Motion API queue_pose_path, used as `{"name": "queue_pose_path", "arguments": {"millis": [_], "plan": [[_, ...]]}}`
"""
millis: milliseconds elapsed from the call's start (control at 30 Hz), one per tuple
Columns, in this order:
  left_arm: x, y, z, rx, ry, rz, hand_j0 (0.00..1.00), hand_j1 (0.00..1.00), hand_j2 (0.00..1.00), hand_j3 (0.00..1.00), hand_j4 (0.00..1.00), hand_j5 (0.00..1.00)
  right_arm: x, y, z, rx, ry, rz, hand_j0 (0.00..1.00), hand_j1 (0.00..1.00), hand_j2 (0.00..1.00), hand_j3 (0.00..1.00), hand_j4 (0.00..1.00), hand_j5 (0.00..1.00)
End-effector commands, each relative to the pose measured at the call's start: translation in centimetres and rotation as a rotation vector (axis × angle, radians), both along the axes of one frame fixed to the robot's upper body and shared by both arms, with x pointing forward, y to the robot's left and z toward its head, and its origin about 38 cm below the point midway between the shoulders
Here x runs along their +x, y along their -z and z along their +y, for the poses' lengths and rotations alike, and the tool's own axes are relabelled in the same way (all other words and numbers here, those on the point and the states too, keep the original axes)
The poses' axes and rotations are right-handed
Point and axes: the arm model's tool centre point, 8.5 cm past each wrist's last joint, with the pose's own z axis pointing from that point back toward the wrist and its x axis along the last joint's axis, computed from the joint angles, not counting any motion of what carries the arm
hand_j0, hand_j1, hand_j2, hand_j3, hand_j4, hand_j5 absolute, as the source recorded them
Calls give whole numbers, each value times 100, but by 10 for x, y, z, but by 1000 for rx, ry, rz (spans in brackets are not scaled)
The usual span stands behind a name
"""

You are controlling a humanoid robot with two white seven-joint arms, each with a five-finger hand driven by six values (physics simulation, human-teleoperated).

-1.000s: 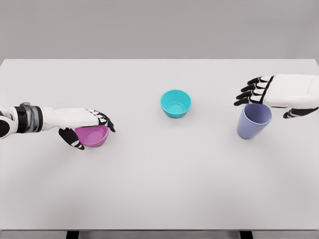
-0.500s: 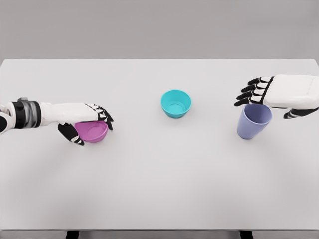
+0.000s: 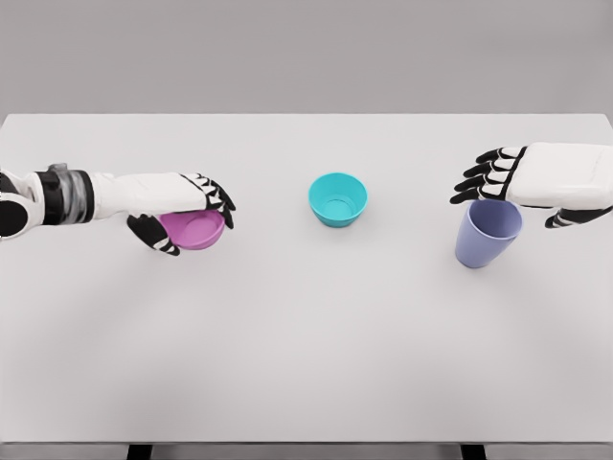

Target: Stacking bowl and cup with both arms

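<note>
At table left: left robot hand (image 3: 182,213) grips pink bowl (image 3: 194,230) | no writing

No writing, label, brand, number or sign could be read anywhere in the head view. The surfaces in sight were all plain and unmarked.
</note>
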Motion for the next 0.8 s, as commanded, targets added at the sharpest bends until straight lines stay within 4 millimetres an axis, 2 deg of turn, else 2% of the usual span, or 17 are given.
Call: {"name": "queue_pose_path", "arguments": {"millis": [0,267,533,767], "plan": [[1,2,-11,-3,16,-8,67,67,67,67,67,67,0,0,0,4,3,2,100,100,100,100,100,100],[9,-11,-38,-29,63,-51,65,65,65,65,65,65,0,-2,-1,4,5,-3,100,100,100,100,100,100],[22,-13,-60,-48,78,-69,65,65,65,65,65,65,-1,0,-3,-5,9,5,100,100,100,100,100,100],[29,-14,-77,-56,92,-80,64,64,64,64,64,64,0,-13,-8,-3,23,-28,100,100,100,100,100,100]]}}
